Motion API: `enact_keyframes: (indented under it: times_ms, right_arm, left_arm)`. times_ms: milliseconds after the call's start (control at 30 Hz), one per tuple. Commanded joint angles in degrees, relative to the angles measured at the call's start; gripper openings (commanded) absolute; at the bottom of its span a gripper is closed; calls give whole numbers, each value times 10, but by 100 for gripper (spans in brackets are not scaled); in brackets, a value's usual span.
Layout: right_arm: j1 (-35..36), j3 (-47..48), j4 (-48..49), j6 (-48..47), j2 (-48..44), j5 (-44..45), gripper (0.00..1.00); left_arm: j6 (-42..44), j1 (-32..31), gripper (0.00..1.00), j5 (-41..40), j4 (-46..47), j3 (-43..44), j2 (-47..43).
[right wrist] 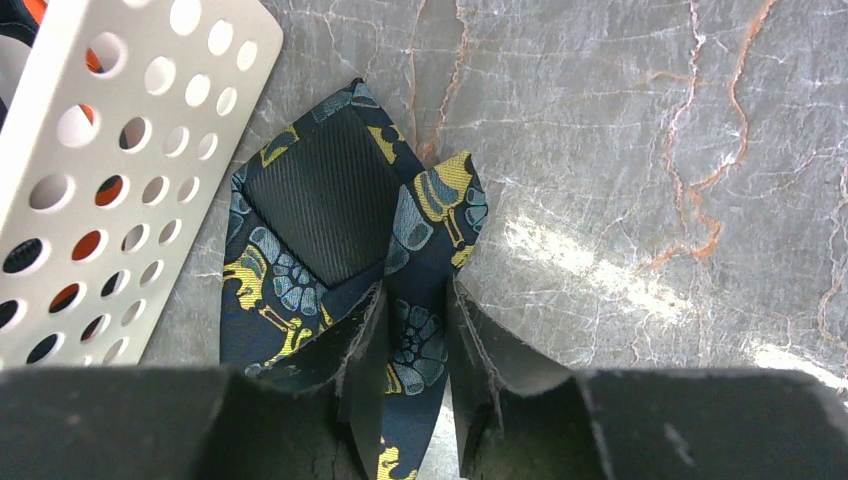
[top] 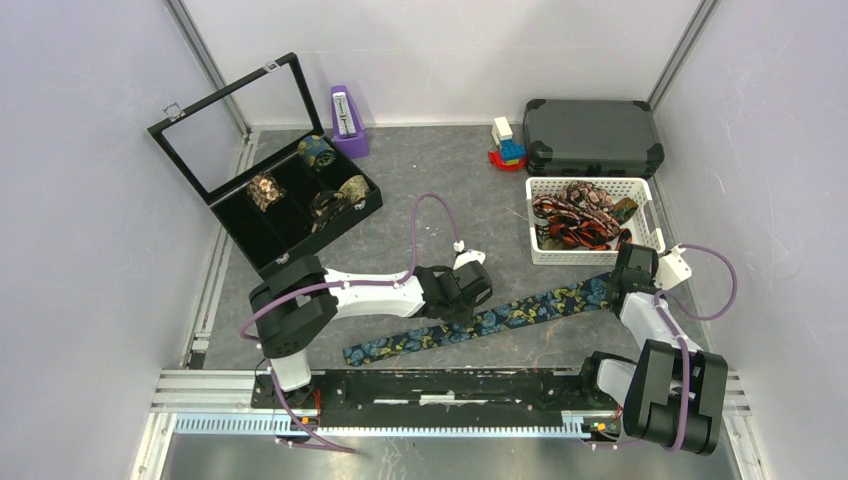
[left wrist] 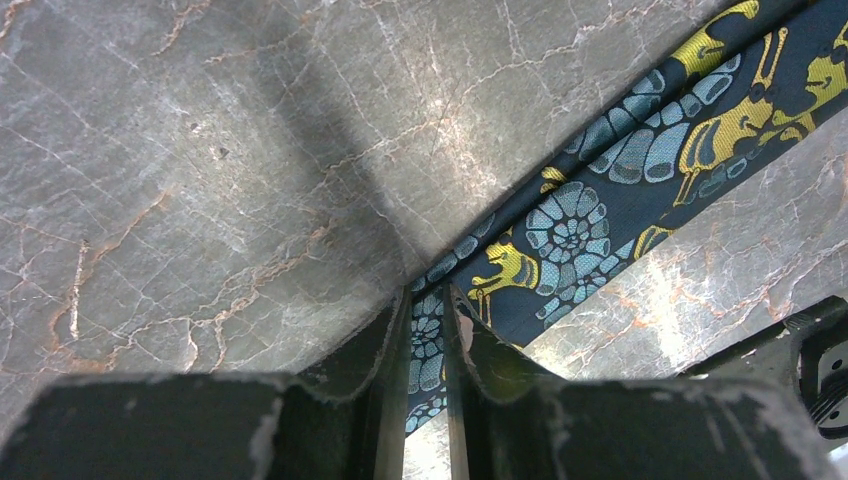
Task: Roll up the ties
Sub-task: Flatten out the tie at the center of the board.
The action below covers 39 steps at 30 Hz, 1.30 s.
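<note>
Grey marbled tabletop (top: 430,170) fills the enclosure. Left gripper (left wrist: 428,335) is pinched nearly closed on the narrow stretch of the navy tie (top: 500,318), which lies flat and runs diagonally from its fingers toward the right gripper (right wrist: 412,330). That one has its jaws drawn in on the tie's wide end, folded back so the black lining shows. Just beside it stands a white basket (top: 590,258) holding more ties (top: 580,215). Well beyond the left gripper, a black case (top: 255,235) holds coils (top: 265,190).

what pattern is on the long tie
The tie is navy with light-blue spiral shells and yellow animals; clearest in left wrist view.
</note>
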Motion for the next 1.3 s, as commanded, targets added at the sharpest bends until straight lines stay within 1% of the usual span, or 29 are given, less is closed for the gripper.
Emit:
enact_keyframes:
  times_ms: [0, 200, 300, 500, 567, 700, 733, 767, 800, 833, 933, 1067, 1167, 1267]
  right_arm:
    - [-4, -7, -3, 0, -3, -18, 32]
    - [-4, 23, -54, -2, -26, -1, 33]
    - [-4, 31, -63, -6, -28, 0, 33]
    - [-3, 29, -58, -14, -19, -15, 38]
    - [-4, 29, -54, -21, -26, -16, 41]
    - [-4, 30, -47, -28, -53, -12, 42]
    - [-4, 31, -47, -30, -59, -12, 41]
    - [-4, 31, -44, -33, -63, -11, 38]
    - [-4, 31, -41, -33, -66, -10, 32]
    - [-4, 31, -39, -34, -67, -10, 29]
    - [-4, 34, -39, -37, -65, -16, 28]
    - [-3, 31, -23, -42, -55, -31, 29]
    - [-4, 33, -6, -44, -43, -44, 27]
    - [-4, 41, 3, -47, -25, -45, 26]
  left_arm:
    - [-1, -6, 24, 12, -19, 3, 4]
    - [-1, -8, 24, 13, -19, 5, 8]
    - [0, -9, 23, 12, -19, 7, 10]
    - [0, -8, 23, 13, -20, 10, 14]
    - [0, -8, 23, 14, -21, 11, 17]
    - [1, -9, 22, 17, -22, 16, 25]
    - [1, -9, 22, 17, -22, 18, 27]
    - [0, -8, 22, 18, -22, 20, 30]
    - [1, -9, 22, 18, -22, 21, 31]
    - [0, -9, 22, 18, -22, 23, 33]
    - [0, -11, 21, 19, -22, 27, 37]
    - [0, -12, 21, 19, -22, 29, 40]
    - [-1, -13, 20, 18, -25, 31, 41]
    - [-5, -14, 20, 14, -31, 30, 38]
